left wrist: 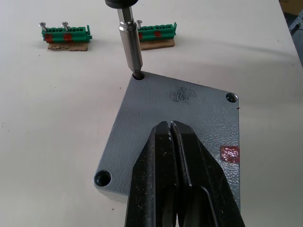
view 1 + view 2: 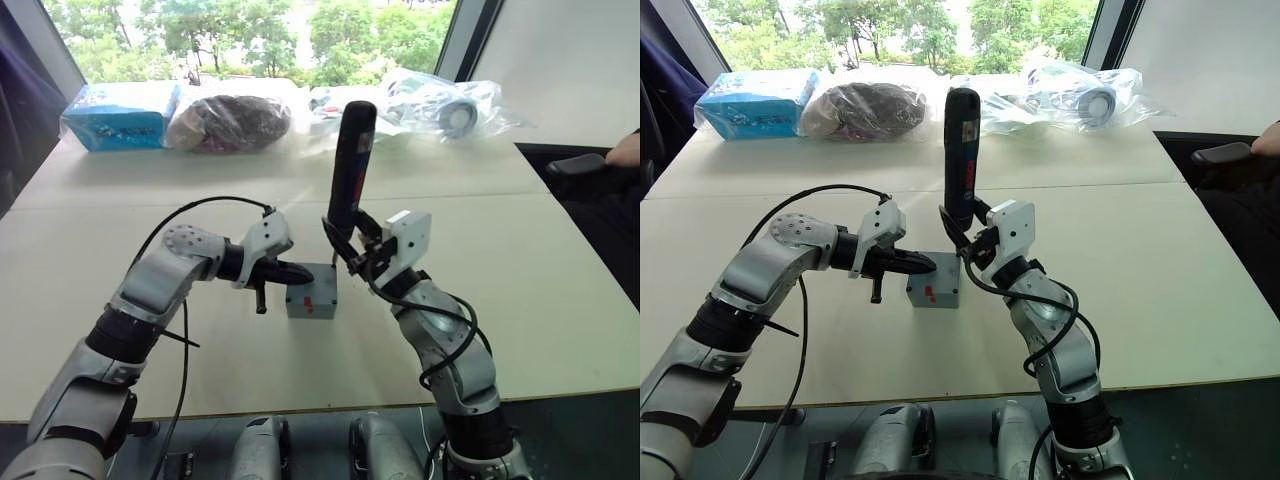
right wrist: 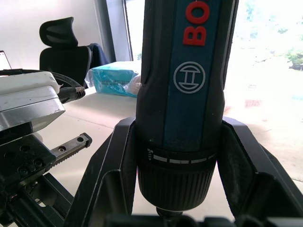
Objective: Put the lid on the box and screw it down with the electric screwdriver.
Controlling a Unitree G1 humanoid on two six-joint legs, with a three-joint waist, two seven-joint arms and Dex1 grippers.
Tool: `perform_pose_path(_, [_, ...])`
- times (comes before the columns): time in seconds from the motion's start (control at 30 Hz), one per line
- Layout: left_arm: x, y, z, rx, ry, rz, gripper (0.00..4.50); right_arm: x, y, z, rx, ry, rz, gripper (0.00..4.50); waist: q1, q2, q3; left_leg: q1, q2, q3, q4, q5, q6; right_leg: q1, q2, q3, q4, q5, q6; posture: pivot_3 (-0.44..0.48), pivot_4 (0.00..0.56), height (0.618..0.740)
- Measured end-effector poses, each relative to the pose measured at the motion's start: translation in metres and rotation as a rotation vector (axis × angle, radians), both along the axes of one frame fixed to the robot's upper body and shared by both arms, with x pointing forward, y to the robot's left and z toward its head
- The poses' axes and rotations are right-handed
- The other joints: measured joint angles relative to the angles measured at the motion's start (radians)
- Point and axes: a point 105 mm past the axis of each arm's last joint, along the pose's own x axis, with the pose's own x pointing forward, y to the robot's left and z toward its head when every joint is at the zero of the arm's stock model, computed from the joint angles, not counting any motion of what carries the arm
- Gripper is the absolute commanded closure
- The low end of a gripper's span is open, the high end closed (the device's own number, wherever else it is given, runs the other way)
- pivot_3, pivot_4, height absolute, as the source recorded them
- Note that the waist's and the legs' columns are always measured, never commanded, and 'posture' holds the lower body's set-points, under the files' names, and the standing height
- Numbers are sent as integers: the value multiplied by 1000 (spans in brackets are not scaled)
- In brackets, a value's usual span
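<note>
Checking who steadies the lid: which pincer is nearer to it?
Left. The left pincer lies shut on the lid; the right pincer holds the electric screwdriver above its corner.

Bare tabletop [image 2: 520,290] lies open at right and lower centre; bagged items [image 2: 230,122] line the upper edge, and the upright electric screwdriver [image 2: 350,165] blocks mid-frame.

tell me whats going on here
A robot is screwing a lid onto a small grey box on the table. The right gripper holds the electric screwdriver upright, its bit set in one corner hole of the lid. The left gripper, fingers shut, presses on top of the lid. Two green screw strips lie beyond the box.
</note>
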Motion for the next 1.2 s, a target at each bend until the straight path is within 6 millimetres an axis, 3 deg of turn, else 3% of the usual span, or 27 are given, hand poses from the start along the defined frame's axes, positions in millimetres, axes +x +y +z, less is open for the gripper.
perform_pose_path(0.87, [-4,-2,-8,-10,-14,7,4500,-2,-5,-12,3,27,-1,2677,0,-2,-6,9,0,0,0,0,0,8,0,0,0,0,0,0,150,740])
perform_pose_path(1.2, [-6,-3,-13,-7,-6,12,4500,-3,2,-20,-101,19,5,2677,0,-4,-13,17,1,-4,-2,-1,1,17,-1,0,-2,-3,-4,0,150,740])
